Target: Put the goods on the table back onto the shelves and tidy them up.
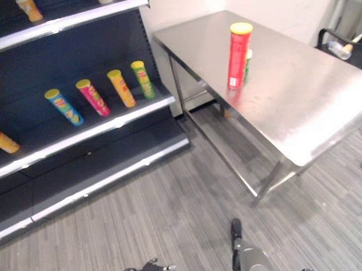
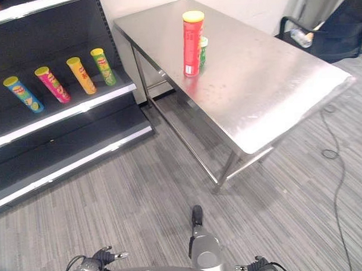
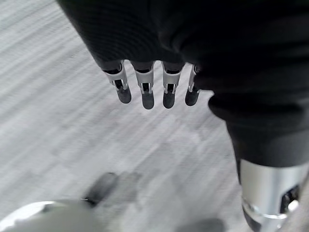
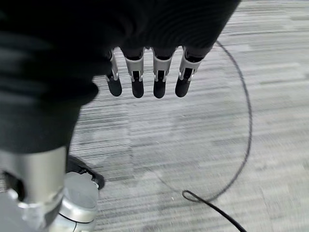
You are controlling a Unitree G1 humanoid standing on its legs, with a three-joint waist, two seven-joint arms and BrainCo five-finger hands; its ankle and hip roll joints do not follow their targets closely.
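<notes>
Nothing's been picked up yet, so the step in hand looks like walking up to the steel table [image 1: 299, 101] and going for the first can.

The goods: a tall red chip can [image 1: 239, 55] with a yellow lid stands upright on the table, near the table edge that faces the shelves. Tucked right behind it, touching or almost touching, is a shorter green can [image 1: 248, 63], mostly hidden by the red one. Off past the table's far corner there's a black chair [image 2: 335, 32] with a clear bottle [image 2: 300, 37] on it; not table goods, so I'd leave those.

Both hands hang low over the grey floor, well apart from the table. The left hand [image 3: 145, 89] has its fingers hanging straight and relaxed with nothing in them, and the right hand [image 4: 145, 79] is the same, empty and loose.

To do this well, I'd take the red can first since it blocks the green one, wrapping it around the middle so it doesn't tip into its neighbour. On the shelf unit [image 1: 86, 136] beside the table, the blue can [image 1: 64, 107], pink can [image 1: 93, 97], yellow can [image 1: 121, 88] and green shelf can [image 1: 142, 79] lie in a row, lids toward the back. The new ones probably want to join that row, same direction, evenly spaced.
</notes>
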